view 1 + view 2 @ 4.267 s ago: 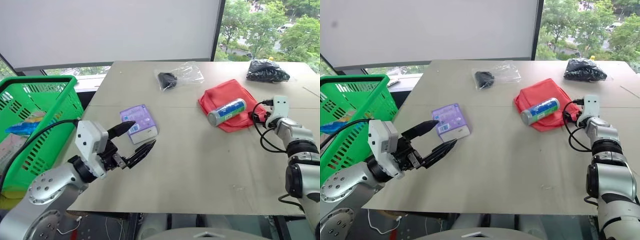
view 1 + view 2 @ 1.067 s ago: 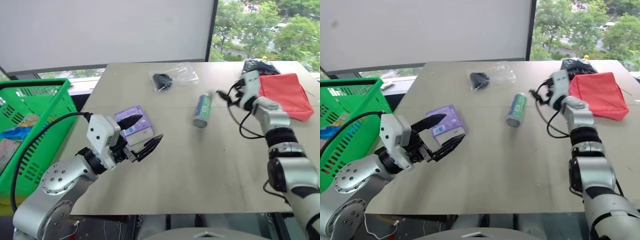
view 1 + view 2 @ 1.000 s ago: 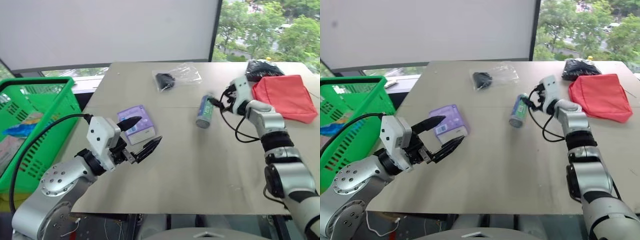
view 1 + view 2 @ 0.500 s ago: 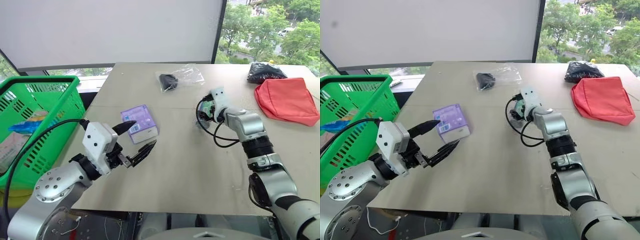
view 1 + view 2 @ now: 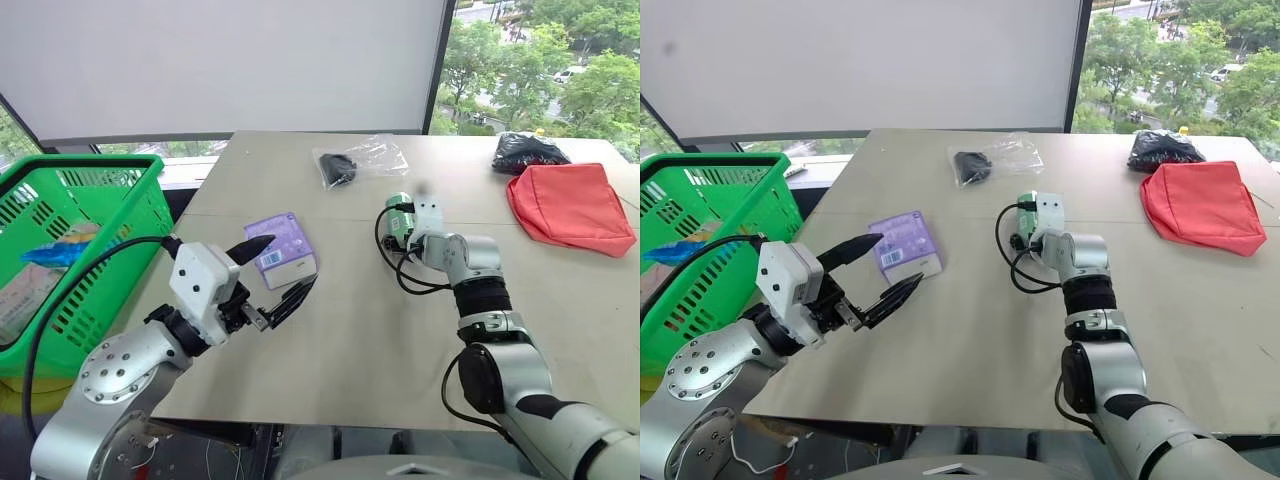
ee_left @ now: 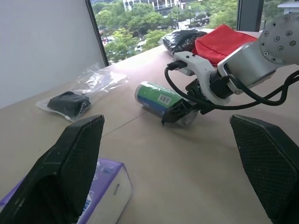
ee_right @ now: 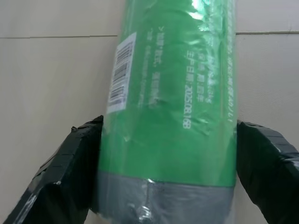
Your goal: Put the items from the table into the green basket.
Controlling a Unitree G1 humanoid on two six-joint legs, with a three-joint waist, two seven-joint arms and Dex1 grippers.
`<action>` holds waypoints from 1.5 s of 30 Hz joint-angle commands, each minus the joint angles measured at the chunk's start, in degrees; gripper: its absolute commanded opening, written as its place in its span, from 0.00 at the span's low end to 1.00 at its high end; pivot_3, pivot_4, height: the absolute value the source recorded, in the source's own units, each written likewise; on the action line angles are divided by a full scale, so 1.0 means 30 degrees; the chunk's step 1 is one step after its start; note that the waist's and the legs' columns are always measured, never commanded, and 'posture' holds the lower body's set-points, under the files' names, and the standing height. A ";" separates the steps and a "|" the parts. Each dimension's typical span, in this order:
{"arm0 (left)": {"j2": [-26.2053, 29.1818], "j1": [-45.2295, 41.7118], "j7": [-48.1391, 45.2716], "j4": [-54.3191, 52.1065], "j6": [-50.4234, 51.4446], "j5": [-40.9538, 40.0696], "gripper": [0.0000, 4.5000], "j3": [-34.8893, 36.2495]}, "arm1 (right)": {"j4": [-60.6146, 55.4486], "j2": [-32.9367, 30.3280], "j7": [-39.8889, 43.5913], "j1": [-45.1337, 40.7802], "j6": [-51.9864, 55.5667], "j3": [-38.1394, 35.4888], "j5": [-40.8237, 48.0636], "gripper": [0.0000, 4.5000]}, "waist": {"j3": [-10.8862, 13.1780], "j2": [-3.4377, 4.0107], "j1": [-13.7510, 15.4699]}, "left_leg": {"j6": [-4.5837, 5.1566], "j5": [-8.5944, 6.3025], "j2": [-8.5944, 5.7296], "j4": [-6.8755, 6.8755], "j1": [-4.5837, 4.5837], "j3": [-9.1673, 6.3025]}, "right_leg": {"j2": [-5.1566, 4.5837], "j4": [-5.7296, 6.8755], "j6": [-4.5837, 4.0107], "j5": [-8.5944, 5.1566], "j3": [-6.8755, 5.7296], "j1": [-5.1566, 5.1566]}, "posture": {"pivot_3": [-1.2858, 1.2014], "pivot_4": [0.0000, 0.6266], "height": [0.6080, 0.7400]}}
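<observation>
Lying on table (image 5: 330, 330): silver can (image 7: 170, 107), green label, barcode; right gripper (image 7: 163, 186) fingers astride, perhaps touching; left gripper (image 5: 275, 275) spread.

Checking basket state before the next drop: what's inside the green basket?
Through the green basket rim, a blue and yellow packet and a pale flat package are visible. The slotted wall and picture edge hide the rest of the floor.
</observation>
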 commanded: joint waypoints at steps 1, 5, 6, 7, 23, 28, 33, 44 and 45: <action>0.0099 -0.0330 -0.0066 0.0060 -0.0407 0.0114 1.00 0.0377 | 0.0871 -0.0103 0.0158 0.0190 -0.1102 0.0579 -0.0259 0.77 | 0.0002 0.0002 -0.0052 | 0.0000 0.0000 0.0000 0.0000 0.0000 0.0008 | 0.0000 -0.0001 0.0000 0.0000 0.0004 -0.0002 | 0.58 0.00 1.00; 0.0201 -0.0544 -0.0222 0.0346 -0.0339 0.0143 1.00 0.0455 | 0.1038 -0.0857 0.1116 0.0420 -0.3387 0.2266 -0.1286 0.49 | 0.0009 0.0014 -0.0179 | 0.0004 0.0003 0.0007 0.0002 0.0020 0.0038 | 0.0005 0.0008 -0.0026 -0.0016 0.0016 0.0000 | 0.58 0.00 1.00; 0.0205 -0.0595 -0.0246 0.0407 -0.0324 0.0145 1.00 0.0446 | 0.0952 -0.0964 0.1422 0.0529 -0.3851 0.2472 -0.1294 0.46 | 0.0009 0.0013 -0.0209 | 0.0005 0.0003 0.0009 0.0004 0.0019 0.0033 | 0.0007 0.0009 -0.0034 -0.0018 0.0016 -0.0001 | 0.58 0.00 1.00; 0.0189 -0.0636 -0.0262 0.0448 -0.0310 0.0120 1.00 0.0439 | 0.0867 -0.1042 0.1625 0.0590 -0.4077 0.2577 -0.1245 0.45 | 0.0010 0.0015 -0.0248 | 0.0005 0.0004 0.0011 0.0005 0.0019 0.0033 | 0.0009 0.0009 -0.0050 -0.0029 0.0016 -0.0001 | 0.58 0.00 1.00; -0.4530 -0.4895 0.6075 0.2398 0.2994 -0.8760 1.00 0.0681 | -0.8168 -0.3469 1.4171 0.3751 -1.5105 0.6822 0.0922 0.45 | 0.0109 0.0070 -0.0541 | 0.0003 -0.0010 0.0010 0.0002 -0.0094 -0.0032 | 0.0010 0.0000 0.0019 0.0013 -0.0013 -0.0070 | 0.56 0.00 1.00; -0.5384 -0.6729 0.7418 0.3371 0.2628 -1.0314 1.00 0.0351 | -0.8415 -0.3647 1.5444 0.3963 -1.9536 0.8587 -0.0192 0.45 | 0.0127 0.0042 -0.0451 | -0.0008 -0.0001 0.0001 0.0047 -0.0088 -0.0104 | 0.0019 -0.0006 0.0019 0.0009 -0.0088 -0.0029 | 0.55 0.00 1.00; -0.5920 -0.7907 0.7884 0.3836 0.2213 -1.0772 1.00 0.0087 | -0.7876 -0.3601 1.5980 0.3898 -2.1769 0.9191 -0.0539 0.45 | 0.0130 0.0029 -0.0460 | -0.0046 0.0023 -0.0027 0.0059 -0.0086 -0.0118 | 0.0016 -0.0006 0.0020 0.0014 -0.0098 -0.0011 | 0.55 0.00 1.00; -0.5808 -0.7910 0.8044 0.3727 0.2102 -1.0684 0.42 -0.0257 | -0.7666 -0.3954 1.5653 0.3781 -2.1653 0.9306 -0.1017 0.55 | 0.0136 0.0024 -0.0463 | -0.0054 0.0027 -0.0029 0.0042 -0.0090 -0.0142 | 0.0011 -0.0007 0.0006 0.0010 -0.0105 -0.0018 | 0.55 0.00 1.00; -0.5718 -0.7988 0.8129 0.3769 0.2016 -1.0459 0.42 -0.0135 | -0.7667 -0.4015 1.5637 0.3769 -2.1479 0.9292 -0.1061 0.66 | 0.0135 0.0024 -0.0461 | -0.0056 0.0028 -0.0030 0.0042 -0.0090 -0.0141 | 0.0011 -0.0007 0.0006 0.0010 -0.0105 -0.0017 | 0.55 0.00 1.00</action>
